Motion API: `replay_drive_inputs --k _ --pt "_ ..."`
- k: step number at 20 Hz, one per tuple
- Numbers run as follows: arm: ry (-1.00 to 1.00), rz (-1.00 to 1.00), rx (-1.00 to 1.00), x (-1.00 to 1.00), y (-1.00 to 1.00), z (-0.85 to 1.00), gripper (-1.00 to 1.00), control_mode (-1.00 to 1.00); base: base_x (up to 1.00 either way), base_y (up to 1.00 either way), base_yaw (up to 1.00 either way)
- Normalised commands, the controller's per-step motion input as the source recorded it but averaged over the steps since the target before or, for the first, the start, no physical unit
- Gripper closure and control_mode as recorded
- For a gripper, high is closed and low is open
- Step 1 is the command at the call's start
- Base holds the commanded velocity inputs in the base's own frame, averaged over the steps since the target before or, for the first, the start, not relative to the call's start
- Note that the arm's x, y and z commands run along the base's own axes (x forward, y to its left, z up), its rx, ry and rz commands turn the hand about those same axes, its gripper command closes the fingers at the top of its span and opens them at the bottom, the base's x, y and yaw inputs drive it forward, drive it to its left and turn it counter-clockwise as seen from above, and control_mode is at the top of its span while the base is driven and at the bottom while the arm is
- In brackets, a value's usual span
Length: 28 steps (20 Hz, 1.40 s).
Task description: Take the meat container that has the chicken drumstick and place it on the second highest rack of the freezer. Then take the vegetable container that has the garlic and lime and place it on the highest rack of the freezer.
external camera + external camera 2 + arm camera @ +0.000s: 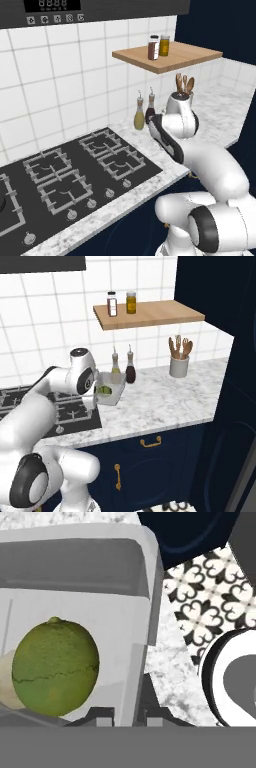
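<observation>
The hand (129,712) is pinching the side wall of the white vegetable container (142,619), one finger on each face of it, with the tray lifted above the marble bench (165,398) just right of the black hob (50,408). In the tray the lime (55,667) touches the pale garlic (5,679) beside it.
</observation>
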Motion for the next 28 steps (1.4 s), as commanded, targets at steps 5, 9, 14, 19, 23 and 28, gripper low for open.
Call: replay_drive_inputs --k 5,9,14,19,23,28 --pt "-0.20 -0.53 0.03 -1.00 0.41 0.53 1.00 -1.00 0.00 0.00 0.00" --pt "-0.25 -0.13 0.14 -0.81 0.01 0.55 1.00 -1.00 0.00 0.00 0.00" --pt "-0.05 0.19 0.07 -0.99 -0.14 0.19 1.00 -1.00 0.00 0.00 0.00" --pt "0.00 0.26 -0.05 -0.89 0.01 0.32 1.00 -1.00 0.00 0.00 0.00" --pt "-0.01 0.10 -0.11 -0.54 0.18 0.35 1.00 -1.00 0.00 0.00 0.00" --pt "0.00 0.04 -0.09 -0.37 0.03 0.09 1.00 1.00 -0.33 0.00 0.06"
